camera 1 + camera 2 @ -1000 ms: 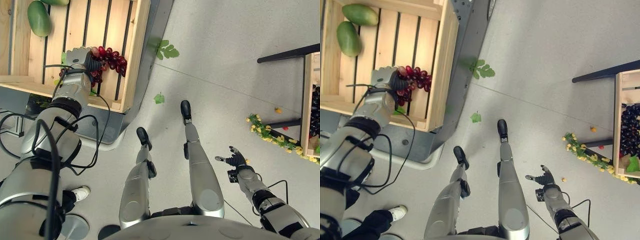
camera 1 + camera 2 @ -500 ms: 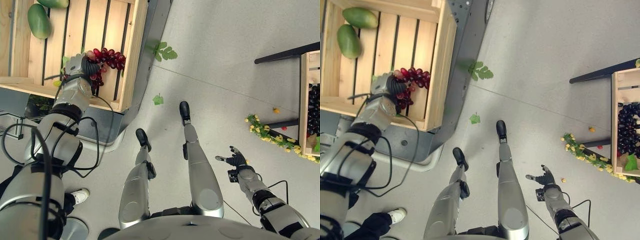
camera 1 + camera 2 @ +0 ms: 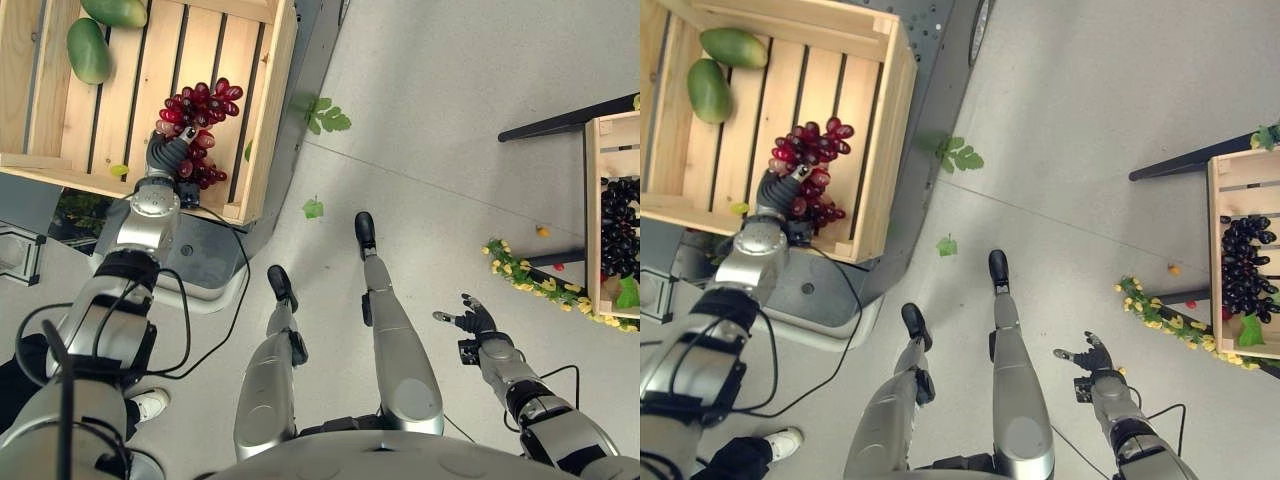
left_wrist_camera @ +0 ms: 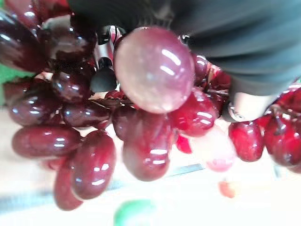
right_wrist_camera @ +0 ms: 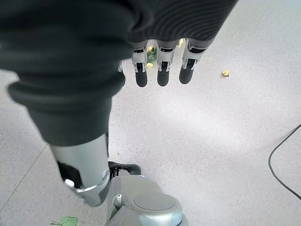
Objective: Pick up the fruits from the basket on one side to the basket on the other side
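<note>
Left hand (image 3: 170,158) fingers clutch one red grape bunch (image 3: 195,115); two mangoes (image 3: 710,88), seemingly; right hand (image 3: 1092,357) splayed

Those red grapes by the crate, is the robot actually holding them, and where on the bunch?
Yes. The left hand has its fingers curled round the red grapes at the lower middle of the bunch, over the wooden crate. The right hand holds nothing.
</note>
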Controlling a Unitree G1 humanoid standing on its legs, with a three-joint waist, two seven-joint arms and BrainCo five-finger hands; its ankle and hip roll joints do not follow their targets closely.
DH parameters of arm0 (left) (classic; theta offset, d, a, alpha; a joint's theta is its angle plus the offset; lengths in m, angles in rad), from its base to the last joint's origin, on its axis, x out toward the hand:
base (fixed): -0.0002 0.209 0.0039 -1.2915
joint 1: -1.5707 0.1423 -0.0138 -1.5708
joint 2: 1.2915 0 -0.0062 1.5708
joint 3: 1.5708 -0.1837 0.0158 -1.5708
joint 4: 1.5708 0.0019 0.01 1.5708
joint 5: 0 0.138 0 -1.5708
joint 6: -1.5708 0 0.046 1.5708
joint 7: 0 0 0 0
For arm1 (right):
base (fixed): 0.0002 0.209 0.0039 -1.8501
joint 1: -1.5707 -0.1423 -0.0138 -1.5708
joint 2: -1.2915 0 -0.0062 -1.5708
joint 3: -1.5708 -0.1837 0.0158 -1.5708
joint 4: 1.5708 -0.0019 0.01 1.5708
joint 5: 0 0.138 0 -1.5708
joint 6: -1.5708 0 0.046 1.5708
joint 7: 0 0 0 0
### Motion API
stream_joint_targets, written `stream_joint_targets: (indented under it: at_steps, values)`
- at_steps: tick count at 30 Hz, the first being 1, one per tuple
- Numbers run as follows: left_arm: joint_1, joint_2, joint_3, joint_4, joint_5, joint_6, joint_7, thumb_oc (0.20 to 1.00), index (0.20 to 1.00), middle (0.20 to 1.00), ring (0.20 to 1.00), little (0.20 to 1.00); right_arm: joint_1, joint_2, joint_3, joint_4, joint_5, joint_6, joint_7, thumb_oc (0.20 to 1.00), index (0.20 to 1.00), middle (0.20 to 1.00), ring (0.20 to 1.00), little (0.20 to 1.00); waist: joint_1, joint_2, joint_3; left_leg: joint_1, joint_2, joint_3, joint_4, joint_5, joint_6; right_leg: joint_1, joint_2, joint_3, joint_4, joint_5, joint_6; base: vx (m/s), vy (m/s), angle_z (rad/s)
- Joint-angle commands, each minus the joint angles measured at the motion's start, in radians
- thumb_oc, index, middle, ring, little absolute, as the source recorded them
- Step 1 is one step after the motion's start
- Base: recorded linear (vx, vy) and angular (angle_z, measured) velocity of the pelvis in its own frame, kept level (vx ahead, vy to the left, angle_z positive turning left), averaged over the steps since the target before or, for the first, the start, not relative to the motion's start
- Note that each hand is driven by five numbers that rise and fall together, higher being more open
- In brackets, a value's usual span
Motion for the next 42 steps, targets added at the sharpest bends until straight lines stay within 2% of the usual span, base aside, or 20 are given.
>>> stream_joint_targets:
  at_steps: [1, 5, 6, 8, 10, 23, 31, 33, 34, 35, 37, 42]
  values:
    - [0.076, -0.005, 0.033, -0.079, -0.152, -0.053, -0.051, 0.200, 0.200, 0.200, 0.200, 0.200, 0.077, -0.035, -0.016, 0.024, -0.015, 0.025, 0.012, 1.000, 1.000, 1.000, 1.000, 1.000, 0.031, 0.015, -0.003, -0.167, -0.031, -0.089, 0.051, 0.039, 0.017, 0.047, 0.002, -0.048, 0.008, -0.135, 0.087, 0.00, 0.000, 0.00]
    - [0.193, 0.005, 0.051, -0.248, -0.221, -0.067, -0.072, 0.200, 0.200, 0.200, 0.200, 0.200, 0.079, -0.034, -0.019, 0.023, -0.029, 0.032, 0.014, 1.000, 1.000, 1.000, 1.000, 1.000, 0.040, 0.017, -0.009, -0.144, -0.031, -0.091, 0.051, 0.035, 0.017, 0.070, 0.004, -0.055, 0.009, -0.142, 0.083, 0.00, 0.000, 0.00]
    - [0.260, 0.015, 0.068, -0.337, -0.248, -0.072, -0.089, 0.200, 0.200, 0.200, 0.200, 0.200, 0.081, -0.035, -0.020, 0.020, -0.039, 0.034, 0.018, 1.000, 1.000, 1.000, 1.000, 1.000, 0.047, 0.019, -0.011, -0.134, -0.032, -0.094, 0.051, 0.033, 0.019, 0.082, 0.004, -0.055, 0.009, -0.145, 0.082, 0.00, 0.000, 0.00]
    - [0.287, 0.013, 0.075, -0.368, -0.266, -0.072, -0.096, 0.200, 0.200, 0.200, 0.200, 0.200, 0.080, -0.035, -0.019, 0.019, -0.041, 0.034, 0.020, 1.000, 1.000, 1.000, 1.000, 1.000, 0.050, 0.019, -0.011, -0.128, -0.033, -0.095, 0.051, 0.032, 0.019, 0.087, 0.004, -0.056, 0.009, -0.146, 0.082, 0.00, 0.000, 0.00]
    - [0.368, 0.004, 0.101, -0.471, -0.299, -0.079, -0.112, 0.200, 0.200, 0.200, 0.200, 0.200, 0.077, -0.033, -0.020, 0.020, -0.050, 0.036, 0.025, 1.000, 1.000, 1.000, 1.000, 1.000, 0.060, 0.020, -0.019, -0.111, -0.034, -0.098, 0.048, 0.027, 0.021, 0.106, 0.007, -0.059, 0.008, -0.153, 0.082, 0.00, 0.000, 0.00]
    - [0.527, -0.013, 0.152, -0.700, -0.345, -0.075, -0.174, 0.200, 0.200, 0.200, 0.200, 0.200, 0.066, -0.033, 0.019, 0.010, -0.100, 0.031, 0.057, 1.000, 1.000, 1.000, 1.000, 1.000, 0.090, 0.027, -0.056, -0.043, -0.035, -0.112, 0.046, 0.014, 0.027, 0.179, 0.011, -0.073, 0.008, -0.181, 0.075, 0.01, -0.004, 0.03]
    - [0.580, -0.031, 0.173, -0.791, -0.327, -0.074, -0.203, 0.200, 0.200, 0.200, 0.200, 0.200, 0.078, -0.082, 0.078, -0.192, -0.158, 0.009, 0.091, 1.000, 1.000, 1.000, 1.000, 1.000, 0.105, 0.027, -0.086, 0.022, -0.030, -0.119, 0.045, -0.005, 0.030, 0.239, 0.011, -0.083, 0.012, -0.206, 0.069, 0.03, -0.009, 0.06]
    - [0.586, -0.045, 0.167, -0.807, -0.316, -0.074, -0.210, 0.200, 0.200, 0.200, 0.200, 0.200, 0.068, -0.115, 0.102, -0.327, -0.177, -0.008, 0.107, 1.000, 1.000, 1.000, 1.000, 1.000, 0.111, 0.027, -0.100, 0.044, -0.030, -0.123, 0.044, -0.012, 0.031, 0.261, 0.012, -0.087, 0.013, -0.213, 0.067, 0.04, 0.000, 0.02]
    - [0.587, -0.046, 0.167, -0.807, -0.316, -0.074, -0.210, 0.200, 0.200, 0.200, 0.200, 0.200, 0.069, -0.115, 0.102, -0.328, -0.177, -0.007, 0.107, 1.000, 1.000, 1.000, 1.000, 1.000, 0.111, 0.027, -0.099, 0.045, -0.030, -0.123, 0.044, -0.012, 0.031, 0.262, 0.012, -0.087, 0.013, -0.214, 0.067, 0.04, -0.002, 0.02]
    - [0.585, -0.056, 0.165, -0.811, -0.313, -0.072, -0.213, 0.200, 0.200, 0.200, 0.200, 0.200, 0.072, -0.152, 0.108, -0.453, -0.191, -0.018, 0.119, 1.000, 1.000, 1.000, 1.000, 1.000, 0.111, 0.026, -0.109, 0.057, -0.029, -0.123, 0.043, -0.016, 0.032, 0.274, 0.012, -0.091, 0.013, -0.218, 0.066, 0.00, 0.000, 0.00]
    - [0.583, -0.064, 0.154, -0.812, -0.304, -0.069, -0.216, 0.200, 0.200, 0.200, 0.200, 0.200, 0.068, -0.184, 0.112, -0.579, -0.194, -0.027, 0.133, 1.000, 1.000, 1.000, 1.000, 1.000, 0.114, 0.028, -0.116, 0.076, -0.030, -0.126, 0.041, -0.024, 0.033, 0.293, 0.014, -0.092, 0.014, -0.226, 0.065, 0.04, 0.002, 0.03]
    - [0.582, -0.084, 0.145, -0.817, -0.288, -0.063, -0.219, 0.200, 0.200, 0.200, 0.200, 0.200, 0.055, -0.234, 0.090, -0.797, -0.188, -0.049, 0.146, 1.000, 1.000, 1.000, 1.000, 1.000, 0.117, 0.028, -0.145, 0.094, -0.031, -0.126, 0.038, -0.029, 0.036, 0.310, 0.014, -0.095, 0.012, -0.232, 0.065, 0.02, 0.000, 0.00]
